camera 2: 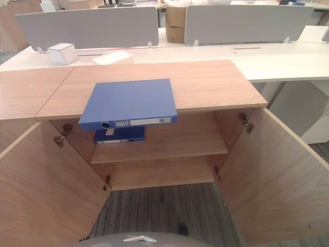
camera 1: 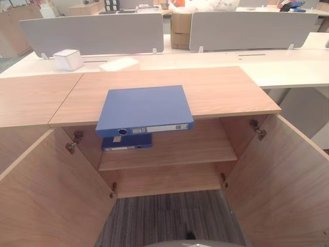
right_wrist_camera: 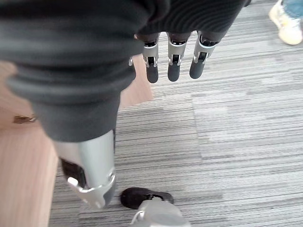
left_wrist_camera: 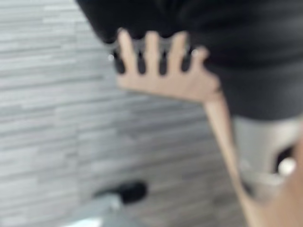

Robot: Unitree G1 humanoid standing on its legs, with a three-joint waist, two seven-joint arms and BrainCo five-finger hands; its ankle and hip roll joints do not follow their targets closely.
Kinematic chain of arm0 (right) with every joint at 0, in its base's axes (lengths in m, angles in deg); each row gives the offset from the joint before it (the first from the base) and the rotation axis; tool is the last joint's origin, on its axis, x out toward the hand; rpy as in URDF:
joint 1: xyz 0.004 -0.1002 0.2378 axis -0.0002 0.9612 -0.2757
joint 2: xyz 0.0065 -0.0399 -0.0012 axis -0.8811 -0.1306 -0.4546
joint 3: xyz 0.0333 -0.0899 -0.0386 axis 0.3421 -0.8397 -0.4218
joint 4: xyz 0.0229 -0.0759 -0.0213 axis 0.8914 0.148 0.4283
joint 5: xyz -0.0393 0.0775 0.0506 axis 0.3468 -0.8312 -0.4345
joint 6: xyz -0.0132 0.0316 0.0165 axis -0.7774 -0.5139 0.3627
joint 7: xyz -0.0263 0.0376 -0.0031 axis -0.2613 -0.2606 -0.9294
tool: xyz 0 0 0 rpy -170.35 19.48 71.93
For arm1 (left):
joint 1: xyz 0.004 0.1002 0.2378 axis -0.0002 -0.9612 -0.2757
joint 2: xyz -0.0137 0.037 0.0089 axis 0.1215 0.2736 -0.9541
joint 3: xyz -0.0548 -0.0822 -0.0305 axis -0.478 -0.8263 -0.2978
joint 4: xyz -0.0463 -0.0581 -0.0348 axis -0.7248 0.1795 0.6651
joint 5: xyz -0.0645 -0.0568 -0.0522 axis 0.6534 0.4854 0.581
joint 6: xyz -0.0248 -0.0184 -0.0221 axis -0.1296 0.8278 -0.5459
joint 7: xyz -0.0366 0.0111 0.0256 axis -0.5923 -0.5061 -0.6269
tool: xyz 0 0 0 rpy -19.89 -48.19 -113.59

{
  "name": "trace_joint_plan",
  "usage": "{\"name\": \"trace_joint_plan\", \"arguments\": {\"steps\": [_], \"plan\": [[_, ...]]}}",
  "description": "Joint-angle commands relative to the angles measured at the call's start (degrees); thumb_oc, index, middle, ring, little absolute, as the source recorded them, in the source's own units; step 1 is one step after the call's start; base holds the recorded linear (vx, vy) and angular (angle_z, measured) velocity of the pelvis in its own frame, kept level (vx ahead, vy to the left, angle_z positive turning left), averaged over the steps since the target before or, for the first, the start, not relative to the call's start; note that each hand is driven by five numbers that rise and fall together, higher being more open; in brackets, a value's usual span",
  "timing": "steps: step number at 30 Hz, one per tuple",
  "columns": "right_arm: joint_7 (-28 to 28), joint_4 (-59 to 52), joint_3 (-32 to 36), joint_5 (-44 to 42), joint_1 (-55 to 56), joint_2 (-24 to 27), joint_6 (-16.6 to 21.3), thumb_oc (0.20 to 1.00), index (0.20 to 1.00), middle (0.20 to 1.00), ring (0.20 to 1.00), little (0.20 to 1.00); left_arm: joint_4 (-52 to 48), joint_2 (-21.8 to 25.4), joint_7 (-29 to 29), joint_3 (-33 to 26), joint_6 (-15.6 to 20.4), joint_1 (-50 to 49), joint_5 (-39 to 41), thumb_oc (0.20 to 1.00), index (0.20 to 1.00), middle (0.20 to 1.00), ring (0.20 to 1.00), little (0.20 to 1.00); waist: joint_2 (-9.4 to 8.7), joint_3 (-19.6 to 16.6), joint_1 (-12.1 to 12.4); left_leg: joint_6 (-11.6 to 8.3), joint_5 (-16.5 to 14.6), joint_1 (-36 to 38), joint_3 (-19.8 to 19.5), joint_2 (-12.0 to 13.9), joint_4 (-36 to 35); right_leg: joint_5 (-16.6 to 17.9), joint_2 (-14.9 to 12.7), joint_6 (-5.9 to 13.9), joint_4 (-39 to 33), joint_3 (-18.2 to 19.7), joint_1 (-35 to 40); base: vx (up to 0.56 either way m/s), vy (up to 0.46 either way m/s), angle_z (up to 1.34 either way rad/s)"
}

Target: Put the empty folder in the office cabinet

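Fingers (right_wrist_camera: 173, 64) of the right hand (right_wrist_camera: 175, 42) are seen hanging straight and relaxed above the grey carpet (right_wrist_camera: 236, 142), nothing held; the left hand (left_wrist_camera: 163, 71) is likewise seen with fingers spread and empty. The blue folder (camera 1: 145, 109) is laid flat on the cabinet top (camera 1: 221, 90), its spine overhanging the front edge. Inside the open cabinet (camera 1: 169, 154), a second blue folder (camera 1: 127, 142) is lying on the upper shelf (camera 1: 195, 149) at the left, both doors swung wide.
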Motion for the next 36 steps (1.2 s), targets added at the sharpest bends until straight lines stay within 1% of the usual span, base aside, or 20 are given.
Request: {"name": "trace_joint_plan", "arguments": {"steps": [1,2,4,5,9,10,11,12,14,15,16,18,19,21,24,28,30,31,33,36], "plan": [[-0.73,2.22,-0.23,-0.09,-3.01,1.91,0.80,1.000,1.000,1.000,1.000,1.000,3.07,1.30,-0.72,-2.36,0.51,2.78,0.32,1.000,1.000,1.000,1.000,1.000,0.02,1.65,-0.28,-3.63,-0.54,-2.07,-2.58,0.06,0.05,-7.52,-2.37,5.23,0.20,2.13,7.94,0.04,-0.010,0.00],[-0.94,2.45,-0.14,-0.23,-3.22,1.81,0.93,1.000,1.000,1.000,1.000,1.000,3.21,1.08,-0.83,-4.48,0.58,2.44,3.96,1.000,1.000,1.000,1.000,1.000,-0.14,1.38,0.00,-3.70,-0.58,-2.01,-2.82,0.13,0.05,-7.70,-2.32,5.16,0.06,1.95,8.25,0.03,-0.009,0.10],[-0.93,2.52,-0.01,-0.33,-3.34,1.85,0.95,1.000,1.000,1.000,1.000,1.000,3.44,1.03,-0.97,-5.71,0.58,2.27,5.73,1.000,1.000,1.000,1.000,1.000,-0.19,1.30,0.07,-3.74,-0.60,-1.90,-2.97,0.18,0.05,-7.78,-2.37,5.11,0.01,1.76,8.43,0.03,-0.007,0.11],[-1.14,2.44,0.12,-0.51,-3.72,1.84,0.98,1.000,1.000,1.000,1.000,1.000,3.32,0.59,-1.08,-7.44,0.87,2.31,10.10,1.000,1.000,1.000,1.000,1.000,-0.29,1.18,0.18,-3.85,-0.67,-1.76,-3.05,0.23,0.05,-7.89,-2.38,5.09,-0.04,1.63,8.63,0.03,-0.008,0.07],[-1.51,2.50,0.03,-0.38,-4.49,1.96,0.80,1.000,1.000,1.000,1.000,1.000,3.13,-0.25,-1.31,-10.08,0.90,2.61,17.53,1.000,1.000,1.000,1.000,1.000,-0.44,0.93,0.33,-4.04,-0.74,-1.53,-3.22,0.41,0.05,-8.15,-2.37,5.01,-0.07,1.37,8.93,0.00,-0.001,0.01],[-1.51,2.50,0.02,-0.38,-4.49,1.96,0.80,1.000,1.000,1.000,1.000,1.000,3.13,-0.25,-1.31,-10.08,0.90,2.61,17.54,1.000,1.000,1.000,1.000,1.000,-0.44,0.94,0.31,-4.05,-0.74,-1.52,-3.23,0.41,0.05,-8.16,-2.37,5.01,-0.07,1.35,8.95,0.00,0.000,0.00],[-1.52,2.56,0.21,-0.71,-4.88,1.90,0.72,1.000,1.000,1.000,1.000,1.000,3.94,-1.09,-0.96,-11.72,0.15,2.57,21.48,1.000,1.000,1.000,1.000,1.000,-0.51,0.88,0.46,-4.09,-0.81,-1.41,-3.40,0.49,0.05,-8.22,-2.39,4.94,-0.07,1.33,9.04,0.03,-0.008,0.02],[-1.24,2.77,-0.66,-0.20,-5.38,1.96,0.19,1.000,1.000,1.000,1.000,1.000,4.13,-1.10,-2.27,-13.10,-0.91,7.08,25.84,1.000,1.000,1.000,1.000,1.000,-0.40,0.34,-0.12,-4.21,-0.88,-1.25,-3.16,0.61,0.05,-8.34,-2.33,5.01,-0.07,1.50,9.09,0.03,-0.008,0.02],[-1.24,2.80,-0.66,-0.20,-5.50,1.96,0.19,1.000,1.000,1.000,1.000,1.000,4.20,-1.09,-2.29,-13.15,-0.91,7.23,25.88,1.000,1.000,1.000,1.000,1.000,-0.40,0.50,-0.15,-4.22,-0.90,-1.17,-3.17,0.62,0.05,-8.35,-2.32,5.01,-0.07,1.50,9.18,0.01,-0.001,0.02],[-1.22,3.12,-0.89,-0.39,-6.09,2.24,0.11,1.000,1.000,1.000,1.000,1.000,3.28,-0.11,-0.82,-13.10,0.20,6.78,27.45,1.000,1.000,1.000,1.000,1.000,-0.52,0.28,-0.29,-4.30,-1.19,-0.74,-2.73,0.65,0.05,-8.41,-2.32,4.94,-0.07,1.70,9.48,0.00,0.000,0.00],[-1.90,2.95,-0.24,-0.53,-5.77,2.22,0.09,1.000,1.000,1.000,1.000,1.000,2.01,-0.45,-2.69,-14.90,0.56,6.94,30.82,1.000,1.000,1.000,1.000,1.000,-0.47,0.15,-0.12,-4.34,-1.25,-0.70,-2.72,0.70,0.05,-8.43,-2.37,4.97,-0.07,1.64,9.59,0.00,0.000,0.00],[-2.02,2.81,0.70,-0.39,-5.67,3.25,-0.30,1.000,1.000,1.000,1.000,1.000,-3.12,-1.89,-3.77,-14.12,1.79,5.44,35.59,1.000,1.000,1.000,1.000,1.000,-0.20,0.34,-0.04,-4.27,-1.16,-0.76,-2.99,0.70,0.05,-8.26,-2.42,4.98,-0.07,1.52,9.56,-0.03,0.001,-0.03],[-2.82,2.92,1.27,-0.39,-5.85,3.77,-0.37,1.000,1.000,1.000,1.000,1.000,-8.60,-2.33,-4.80,-12.60,3.48,4.36,34.76,1.000,1.000,1.000,1.000,1.000,-0.11,0.63,-0.01,-4.27,-0.96,-1.04,-3.28,0.72,0.05,-8.10,-2.42,5.00,-0.04,1.37,9.37,-0.05,0.002,0.01],[-2.97,2.89,1.22,-0.27,-5.80,3.90,-0.46,1.000,1.000,1.000,1.000,1.000,-11.37,-2.50,-5.26,-11.74,3.91,3.72,34.19,1.000,1.000,1.000,1.000,1.000,-0.04,0.64,0.02,-4.29,-0.88,-1.22,-3.39,0.72,0.05,-8.09,-2.43,5.02,-0.02,1.26,9.31,-0.03,-0.002,0.03],[-4.00,2.32,1.41,-0.15,-5.40,3.84,-0.36,1.000,1.000,1.000,1.000,1.000,-26.83,-1.87,-8.59,-8.55,6.18,0.46,30.59,1.000,1.000,1.000,1.000,1.000,-0.11,0.89,0.34,-4.31,-0.61,-1.61,-3.70,0.71,0.05,-8.00,-2.43,5.06,0.14,1.04,9.06,-0.04,-0.013,0.03],[-4.83,2.22,1.99,-0.21,-5.12,3.56,-0.38,1.000,1.000,1.000,1.000,1.000,-42.74,0.87,-9.91,-6.55,6.99,-3.01,23.18,1.000,1.000,1.000,1.000,1.000,-0.26,1.38,0.88,-4.38,-0.39,-1.90,-4.03,0.77,0.05,-7.99,-2.48,5.15,0.25,0.68,9.05,-0.04,-0.018,0.06],[-4.81,2.27,2.17,-0.26,-5.02,3.52,-0.46,1.000,1.000,1.000,1.000,1.000,-45.73,1.58,-9.79,-6.33,6.99,-3.39,21.32,1.000,1.000,1.000,1.000,1.000,-0.29,1.44,0.95,-4.39,-0.38,-1.94,-4.06,0.78,0.05,-8.01,-2.48,5.18,0.26,0.59,9.04,-0.02,-0.015,0.05],[-4.92,2.56,2.49,-0.46,-4.99,3.34,-0.52,1.000,1.000,1.000,1.000,1.000,-51.12,3.30,-10.13,-6.19,7.51,-3.63,16.95,1.000,1.000,1.000,1.000,1.000,-0.38,1.56,1.16,-4.42,-0.41,-1.87,-4.04,0.82,0.05,-8.01,-2.50,5.23,0.30,0.54,9.12,-0.01,-0.015,0.04],[-4.91,2.82,2.68,-0.64,-5.08,3.25,-0.51,1.000,1.000,1.000,1.000,1.000,-53.55,4.07,-10.34,-6.18,7.73,-3.61,14.67,1.000,1.000,1.000,1.000,1.000,-0.41,1.59,1.23,-4.44,-0.46,-1.79,-4.00,0.85,0.05,-8.00,-2.49,5.27,0.30,0.58,9.17,-0.01,-0.008,0.02],[-4.93,3.54,3.24,-0.98,-5.07,3.22,-0.32,1.000,1.000,1.000,1.000,1.000,-62.54,7.52,-12.07,-7.24,8.68,-3.14,5.70,1.000,1.000,1.000,1.000,1.000,-0.36,1.61,1.35,-4.56,-0.60,-1.49,-3.85,0.95,0.05,-8.02,-2.49,5.30,0.29,0.59,9.40,0.00,0.000,0.00]]}}
